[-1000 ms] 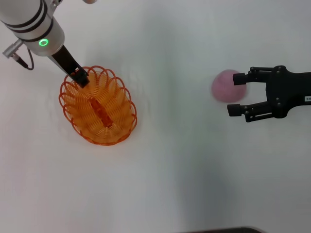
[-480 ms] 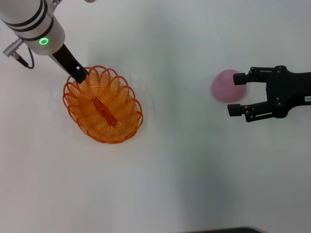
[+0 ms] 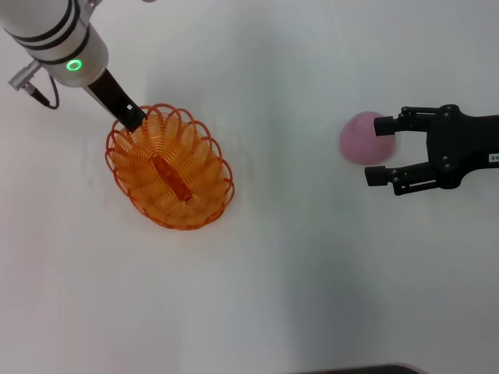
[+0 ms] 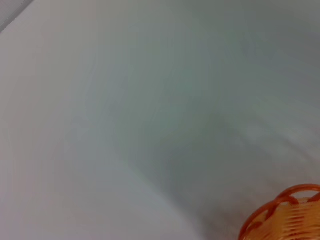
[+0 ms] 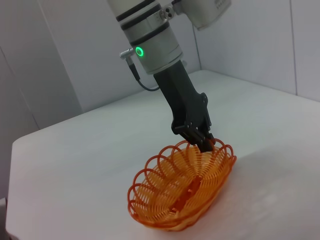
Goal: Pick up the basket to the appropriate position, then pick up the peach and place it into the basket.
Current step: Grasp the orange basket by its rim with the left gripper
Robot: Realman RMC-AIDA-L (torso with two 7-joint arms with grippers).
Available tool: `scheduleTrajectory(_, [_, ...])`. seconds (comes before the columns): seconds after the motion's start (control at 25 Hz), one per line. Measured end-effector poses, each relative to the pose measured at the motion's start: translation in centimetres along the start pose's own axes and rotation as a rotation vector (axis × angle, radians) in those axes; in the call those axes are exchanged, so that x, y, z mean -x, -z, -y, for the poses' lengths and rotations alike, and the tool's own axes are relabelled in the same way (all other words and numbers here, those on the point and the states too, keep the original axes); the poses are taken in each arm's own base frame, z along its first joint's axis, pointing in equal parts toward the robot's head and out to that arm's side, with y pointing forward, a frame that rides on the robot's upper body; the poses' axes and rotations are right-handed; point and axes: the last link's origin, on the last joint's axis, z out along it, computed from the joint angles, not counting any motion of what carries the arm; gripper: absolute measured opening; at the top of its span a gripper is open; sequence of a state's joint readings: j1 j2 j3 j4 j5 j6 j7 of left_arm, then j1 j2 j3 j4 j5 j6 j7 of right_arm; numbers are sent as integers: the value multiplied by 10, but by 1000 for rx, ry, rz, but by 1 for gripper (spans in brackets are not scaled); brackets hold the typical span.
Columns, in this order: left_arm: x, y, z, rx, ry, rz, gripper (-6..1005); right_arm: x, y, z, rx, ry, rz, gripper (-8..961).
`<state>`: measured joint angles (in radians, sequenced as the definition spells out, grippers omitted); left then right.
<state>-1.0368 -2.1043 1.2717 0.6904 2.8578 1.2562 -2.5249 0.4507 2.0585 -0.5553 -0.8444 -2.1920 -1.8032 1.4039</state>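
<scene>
White tabletop [image 3: 296, 296] carries all items, and positions below are given relative to the basket [image 3: 170, 167]. The orange wire-loop basket lies toward the robot's left side of the tabletop; the right wrist view shows it sitting level with its base at the surface, though whether it is touching or slightly raised cannot be confirmed. The left hand [image 3: 129, 119] is closed on one scalloped loop of the basket's rim, at the end nearest the left arm, gripping the rim only. The peach [image 3: 361, 138] rests well apart from the basket, toward the robot's right, with bare tabletop between them. The right hand [image 3: 380, 152] sits just beside the peach on the side away from the basket, fingers spread wide, one fingertip [image 3: 383, 126] well above the fruit; it holds nothing. The step in hand appears to be basket positioning. To do it well, move the basket slowly toward the peach while keeping it level, since a single-loop grip allows the far end to swing or drag. Set the basket flat within easy reach of the right arm, then release straight off the rim so the loop does not snag.
</scene>
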Motion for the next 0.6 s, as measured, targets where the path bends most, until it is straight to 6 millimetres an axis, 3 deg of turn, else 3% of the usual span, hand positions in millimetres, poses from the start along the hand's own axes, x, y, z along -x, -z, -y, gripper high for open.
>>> scheduleTrajectory(0.6, [3,6,0,48,15,-14,109,-1,-2,0,1,-5,3,945])
